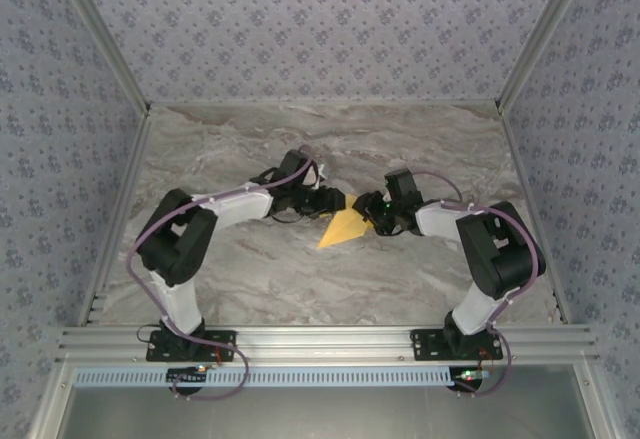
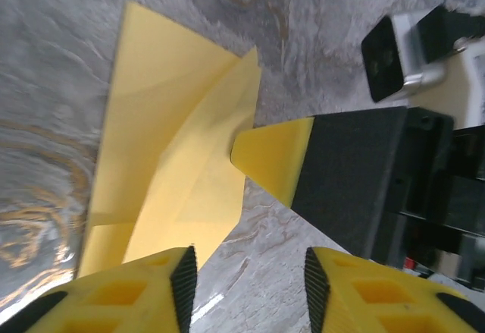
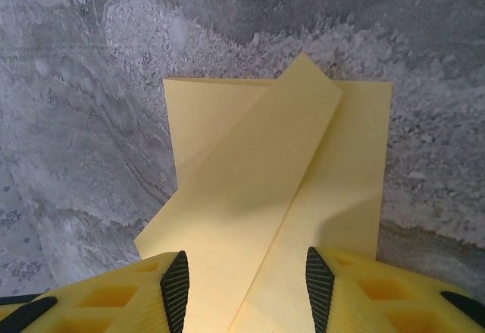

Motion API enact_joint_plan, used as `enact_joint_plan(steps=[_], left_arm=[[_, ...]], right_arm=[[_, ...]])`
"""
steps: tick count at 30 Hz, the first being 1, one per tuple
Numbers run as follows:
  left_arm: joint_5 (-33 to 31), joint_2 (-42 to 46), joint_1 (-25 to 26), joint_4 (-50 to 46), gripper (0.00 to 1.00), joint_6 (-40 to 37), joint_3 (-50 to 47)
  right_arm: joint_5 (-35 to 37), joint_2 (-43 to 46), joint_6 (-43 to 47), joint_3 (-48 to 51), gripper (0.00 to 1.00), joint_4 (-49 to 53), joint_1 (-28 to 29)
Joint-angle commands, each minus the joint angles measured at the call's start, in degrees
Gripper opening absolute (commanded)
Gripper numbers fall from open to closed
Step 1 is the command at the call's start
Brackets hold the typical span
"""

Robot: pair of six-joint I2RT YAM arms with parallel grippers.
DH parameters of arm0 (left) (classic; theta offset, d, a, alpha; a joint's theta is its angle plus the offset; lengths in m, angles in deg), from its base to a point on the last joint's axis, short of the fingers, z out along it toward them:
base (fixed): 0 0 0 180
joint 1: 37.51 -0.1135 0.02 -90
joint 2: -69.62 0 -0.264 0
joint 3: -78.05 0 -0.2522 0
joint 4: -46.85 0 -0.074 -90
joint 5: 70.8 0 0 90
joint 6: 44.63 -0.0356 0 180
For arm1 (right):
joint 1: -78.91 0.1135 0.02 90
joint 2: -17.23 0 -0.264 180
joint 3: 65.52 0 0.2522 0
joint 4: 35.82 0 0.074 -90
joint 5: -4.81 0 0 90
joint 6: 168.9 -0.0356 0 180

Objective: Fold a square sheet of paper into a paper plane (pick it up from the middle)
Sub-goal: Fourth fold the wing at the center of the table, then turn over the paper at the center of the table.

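Grey marble tabletop [image 1: 250, 149], patterned walls [image 1: 320, 29] on 3 sides, and both arms reach in to meet at the centre; the yellow paper [image 1: 343, 227] lies flat there, right between them, a pointed wedge from above with its tip toward the near-left. Left gripper [image 2: 248, 280] hovers above the paper's edge, jaws spread, bare marble showing in the gap; 1 of its fingers [image 2: 180, 276] overlaps the sheet's near corner. Facing it, a yellow-tipped finger [image 2: 273, 155] of the right gripper [image 3: 246, 287] meets the paper's raised edge; whether it actually presses is hard to tell. From the right wrist, those jaws stand apart too, nothing pinched; the paper runs between them, flat on the marble, 1 flap [image 3: 258, 166] folded diagonally across the layer beneath.
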Motion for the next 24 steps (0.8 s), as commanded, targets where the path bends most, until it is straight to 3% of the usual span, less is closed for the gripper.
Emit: enact_joint_plan(steps=[1,13,24], left_arm=[[1.1,-2.9,0.2,-0.9,0.41,0.2,3.6],[-5.5,-8.9,-0.3,-7.4,0.10,-1.0,6.3],[-8.3,-10.2,-0.7,-9.0,0.07,-0.6,5.2]], right_arm=[[2.3,0.3,-1.2,-0.8,0.48,0.0,0.3],[2.0,0.4,-1.0,-0.5,0.45,-0.4,0.3],[1.7,-0.3,-0.9,-1.2,0.43,-0.3,0.7]])
